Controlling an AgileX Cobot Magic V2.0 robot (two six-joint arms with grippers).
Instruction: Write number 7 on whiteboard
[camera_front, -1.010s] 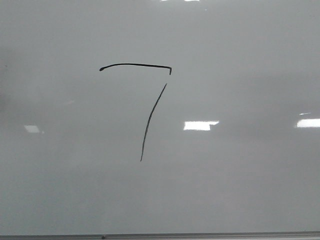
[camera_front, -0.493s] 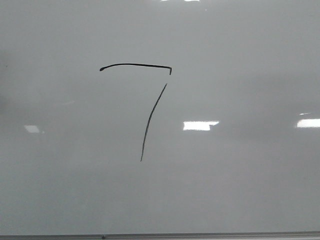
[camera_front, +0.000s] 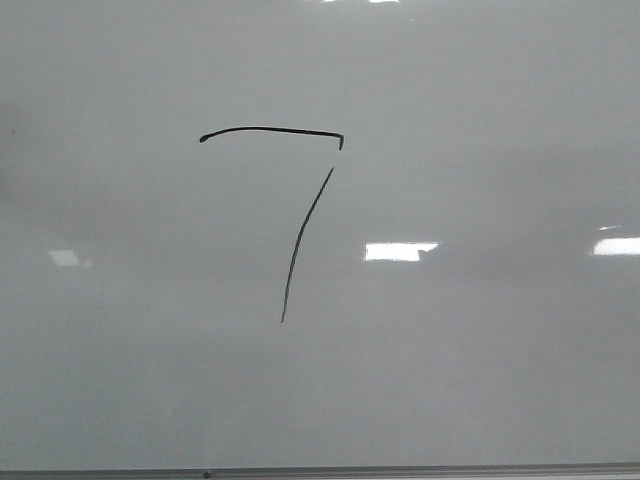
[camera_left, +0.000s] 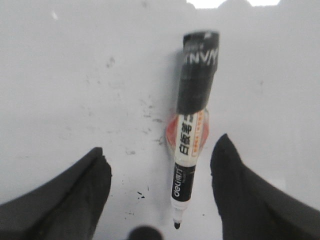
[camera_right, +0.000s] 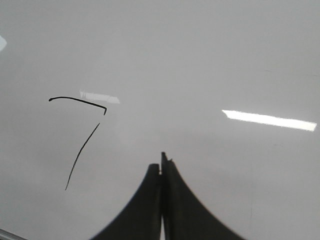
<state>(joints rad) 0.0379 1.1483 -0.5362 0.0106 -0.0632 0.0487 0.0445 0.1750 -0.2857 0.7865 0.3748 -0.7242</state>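
The number 7 (camera_front: 300, 235) is drawn in thin black strokes on the whiteboard (camera_front: 480, 380): an arched bar with a small hook and a slanted stem below a small gap. It also shows in the right wrist view (camera_right: 82, 145). No gripper shows in the front view. My left gripper (camera_left: 159, 170) is open, and an uncapped black-and-white marker (camera_left: 192, 130) rests on a round red piece on a white surface between the fingers, touching neither. My right gripper (camera_right: 162, 162) is shut and empty, over the whiteboard (camera_right: 225, 60) beside the 7.
A thin grey frame edge (camera_front: 320, 470) runs along the whiteboard's near side. Bright rectangular light reflections (camera_front: 400, 251) lie on the board. Small black ink specks (camera_left: 141, 194) mark the surface by the marker.
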